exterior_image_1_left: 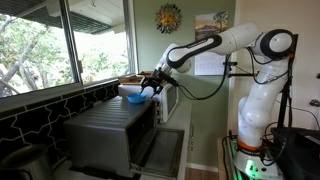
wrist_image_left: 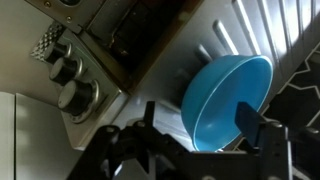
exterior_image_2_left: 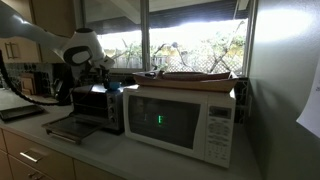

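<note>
A blue bowl [wrist_image_left: 225, 95] rests on the ridged metal top of a toaster oven [wrist_image_left: 262, 28], seen from above in the wrist view. My gripper [wrist_image_left: 200, 118] hangs just over it with its jaws wide apart. One finger [wrist_image_left: 250, 118] is over the bowl's inside and the other finger [wrist_image_left: 150, 115] stands outside its rim, neither clearly pressing on it. In an exterior view the gripper [exterior_image_1_left: 150, 88] reaches down to the bowl [exterior_image_1_left: 133, 98] on the toaster oven [exterior_image_1_left: 110, 125]. The bowl is easy to make out under the gripper.
The toaster oven's door hangs open at the front [exterior_image_2_left: 70, 125], with its knobs [wrist_image_left: 70, 75] to one side. A white microwave [exterior_image_2_left: 180, 120] stands right beside it. Windows [exterior_image_1_left: 60, 45] and a dark tiled wall [exterior_image_1_left: 40, 110] run close behind the counter.
</note>
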Controlling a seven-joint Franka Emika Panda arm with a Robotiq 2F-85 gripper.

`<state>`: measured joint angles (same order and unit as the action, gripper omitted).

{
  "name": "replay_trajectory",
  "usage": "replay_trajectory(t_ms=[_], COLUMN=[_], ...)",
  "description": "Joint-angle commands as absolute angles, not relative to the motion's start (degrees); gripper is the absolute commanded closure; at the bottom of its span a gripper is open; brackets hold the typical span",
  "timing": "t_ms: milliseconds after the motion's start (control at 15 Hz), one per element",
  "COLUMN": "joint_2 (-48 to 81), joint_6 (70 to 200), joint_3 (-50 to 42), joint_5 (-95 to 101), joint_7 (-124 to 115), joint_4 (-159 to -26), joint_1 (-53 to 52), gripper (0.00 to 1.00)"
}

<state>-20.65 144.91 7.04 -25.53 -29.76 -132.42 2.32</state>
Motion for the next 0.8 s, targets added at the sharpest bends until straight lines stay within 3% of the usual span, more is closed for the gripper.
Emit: replay_trajectory(t_ms=[0, 467, 733], joint_2=[-17.8, -18.9, -19.5], joint_6=[144.6, 142.8, 142.6], joint_3=[5.6, 4.9, 4.9], joint_5=[-23.4, -18.2, -16.7], joint_7=[-28.6, -28.3, -27.8], joint_4=[-130.2, -129.6, -129.3], joint_1=[1.6, 2.1, 2.1], gripper=[0.49, 0.98, 0.98])
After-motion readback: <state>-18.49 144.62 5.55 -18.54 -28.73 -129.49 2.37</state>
